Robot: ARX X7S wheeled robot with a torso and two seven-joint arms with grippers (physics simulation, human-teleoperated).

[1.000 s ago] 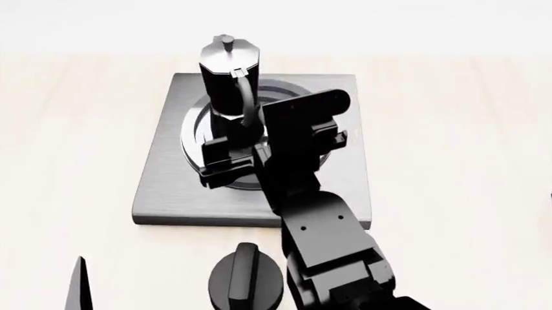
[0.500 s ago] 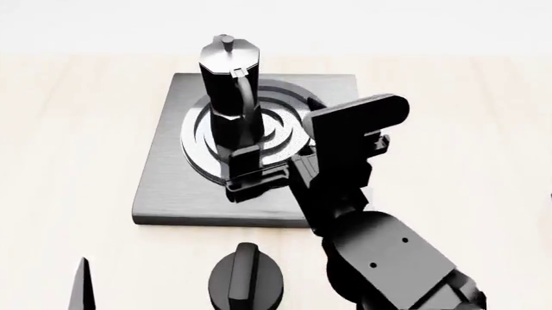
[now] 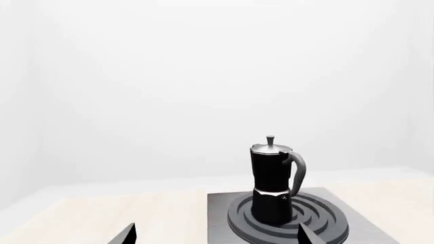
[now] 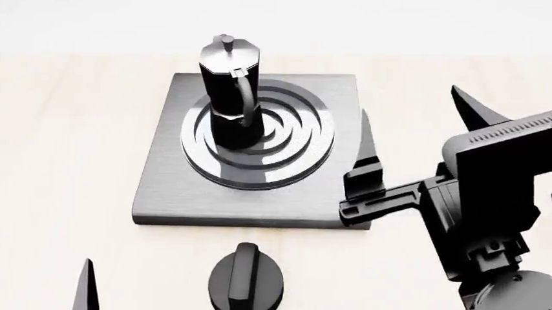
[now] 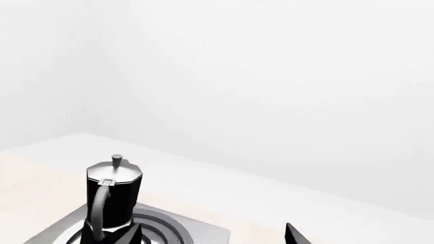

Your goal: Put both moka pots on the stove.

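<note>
One moka pot (image 4: 226,84) stands upright on the ring burner of the stove (image 4: 177,187), toward its far left, with its handle facing me. It also shows in the left wrist view (image 3: 273,183) and the right wrist view (image 5: 112,195). The second moka pot is out of view. My right gripper (image 4: 420,129) is open and empty, above the stove's right edge, well apart from the pot. My left gripper (image 3: 218,239) is open and empty, low at the near left; only one of its fingers (image 4: 84,287) shows in the head view.
A squat black round knob (image 4: 245,281) sits on the light wooden table (image 4: 69,129) just in front of the stove's near edge. The right arm (image 4: 483,213) fills the near right. A plain white wall stands behind the table.
My right gripper has swung from beside the pot over the burner out to the stove's right edge, still open. The pot has stayed put. The left gripper has barely moved.
</note>
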